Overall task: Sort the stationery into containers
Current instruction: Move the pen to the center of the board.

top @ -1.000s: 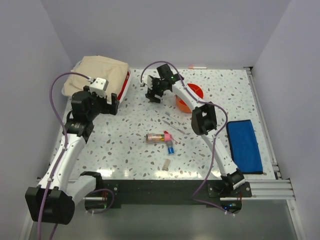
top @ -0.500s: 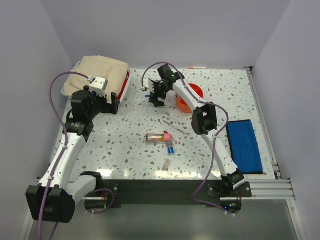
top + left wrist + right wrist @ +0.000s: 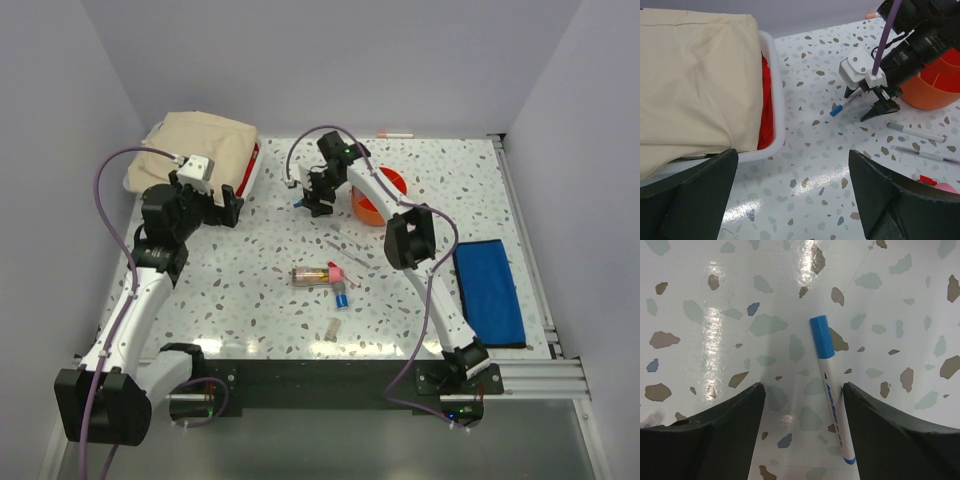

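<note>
step: you're lining up a pick on the blue-capped white pen (image 3: 831, 390) with the right hand (image 3: 312, 199); nothing is being carried yet.

right hand: it's hovering low over the tabletop (image 3: 250, 290) with fingers partly open. In the right wrist view the pen is sitting between the two fingers (image 3: 715, 440), hard against the right one, well off the left one. Not gripped.

pen: it's lying flat on the tabletop, blue cap pointing away from the wrist, just left of the orange tub (image 3: 372, 197).

left hand: you're parking the left hand (image 3: 215, 205) beside the white tray (image 3: 774, 95) holding the beige cloth bundle (image 3: 195, 150); fingers wide, holding nothing.

rest of stationery: the clear tube (image 3: 312, 274) with a pink lid (image 3: 335, 271) at its end, a blue marker (image 3: 341, 297) and a small cap (image 3: 332, 327) are lying mid-tabletop; two thin pens (image 3: 917, 132) are lying near the tub; one more pen (image 3: 395, 134) is at the far edge. None looks sorted, so you're early in the task.

next move: my read is you'll want to centre the pen between the fingers, drop the last bit, then close. Off-centre as it is, the pen may roll or swivel as you close.

other: the blue mat (image 3: 490, 290) is lying at the right, well apart from the action.
</note>
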Controlling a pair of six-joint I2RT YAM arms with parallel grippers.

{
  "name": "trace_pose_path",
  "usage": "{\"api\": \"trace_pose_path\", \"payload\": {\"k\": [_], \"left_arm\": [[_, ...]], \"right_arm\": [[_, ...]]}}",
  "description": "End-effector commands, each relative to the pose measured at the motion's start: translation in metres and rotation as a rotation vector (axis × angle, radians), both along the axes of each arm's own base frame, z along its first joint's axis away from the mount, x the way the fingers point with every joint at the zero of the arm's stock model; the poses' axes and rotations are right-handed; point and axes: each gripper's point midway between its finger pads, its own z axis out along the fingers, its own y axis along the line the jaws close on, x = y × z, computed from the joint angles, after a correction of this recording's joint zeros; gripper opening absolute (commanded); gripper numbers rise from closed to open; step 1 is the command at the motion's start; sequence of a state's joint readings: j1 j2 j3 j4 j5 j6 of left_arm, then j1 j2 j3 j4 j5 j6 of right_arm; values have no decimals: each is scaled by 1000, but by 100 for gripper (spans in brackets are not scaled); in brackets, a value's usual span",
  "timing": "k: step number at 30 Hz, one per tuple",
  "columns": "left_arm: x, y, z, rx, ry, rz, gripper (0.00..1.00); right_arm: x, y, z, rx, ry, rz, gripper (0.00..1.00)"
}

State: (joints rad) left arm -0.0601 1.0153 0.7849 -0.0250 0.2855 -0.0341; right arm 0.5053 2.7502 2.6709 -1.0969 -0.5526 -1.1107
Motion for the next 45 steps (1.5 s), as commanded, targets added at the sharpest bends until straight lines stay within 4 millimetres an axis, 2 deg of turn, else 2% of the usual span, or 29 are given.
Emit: {"api": "trace_pose_path", "payload": {"k": [1, 5, 8, 16, 24, 29, 33, 38, 41, 42, 45], "left_arm": [[6, -3, 20, -19, -65, -21, 96], [5, -7, 16, -36, -56, -39, 96], [2, -9, 15, -43, -53, -52, 96], [1, -9, 12, -33, -71, -56, 96], [-1, -11, 13, -41, -90, -66, 96], [1, -13, 14, -44, -86, -75, 96], [6, -14, 20, -38, -85, -85, 96], [13, -14, 28, -32, -84, -83, 96], [15, -14, 32, -36, -81, -84, 96], [16, -14, 33, -36, -78, -84, 96], [18, -13, 35, -23, -66, -82, 96]], "right_arm": [[-36, -49, -61, -239, 164, -9, 69], [-46, -55, -66, -291, 171, 33, 73], [-49, -56, -67, -302, 171, 57, 60], [-53, -52, -83, -341, 157, 80, 41], [-55, -54, -90, -398, 135, 101, 29], [-66, -63, -94, -473, 122, 192, 31], [-69, -65, -95, -545, 84, 233, 41], [-74, -67, -94, -574, 92, 248, 42], [-91, -76, -92, -596, 165, 289, 41], [-103, -80, -89, -602, 210, 311, 41], [-113, -91, -88, -629, 258, 369, 35]]}}
